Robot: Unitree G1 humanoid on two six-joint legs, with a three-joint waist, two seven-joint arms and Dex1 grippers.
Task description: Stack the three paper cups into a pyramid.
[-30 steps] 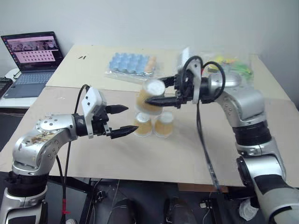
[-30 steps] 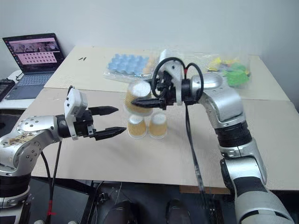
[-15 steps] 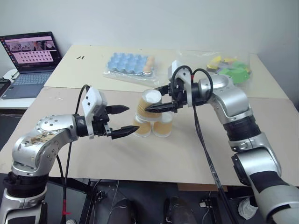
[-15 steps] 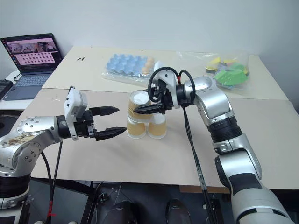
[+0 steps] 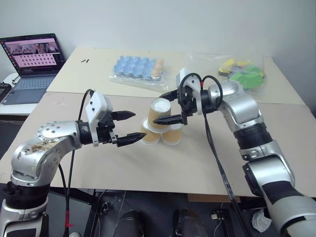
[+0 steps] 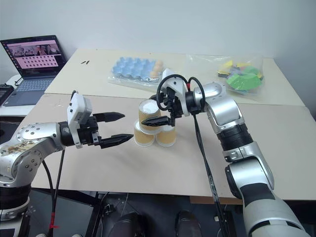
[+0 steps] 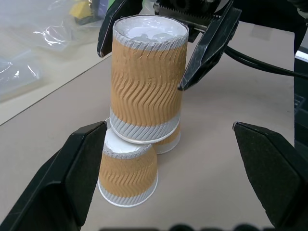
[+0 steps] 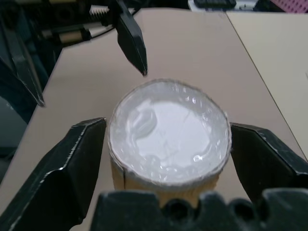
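Note:
Two tan paper cups (image 5: 150, 134) (image 5: 173, 134) stand upside down side by side on the table (image 5: 197, 163). The third cup (image 5: 159, 114) rests upside down across their white bases, white base up, as a pyramid; it leans slightly in the left wrist view (image 7: 147, 86). My right gripper (image 5: 158, 109) is open, one finger (image 8: 72, 163) on each side of the top cup (image 8: 168, 137), very close to its wall. My left gripper (image 5: 138, 124) is open with nothing in it, level with the cups and just to their left.
A laptop (image 5: 32, 59) sits at the far left. At the back lie a blue moulded tray in plastic wrap (image 5: 136, 66) and a clear bag of green and yellow items (image 5: 242, 74). The table's front edge runs just below the arms.
My right gripper brought the third cup down onto the two base cups and opened its fingers off it. The left gripper stayed where it was.

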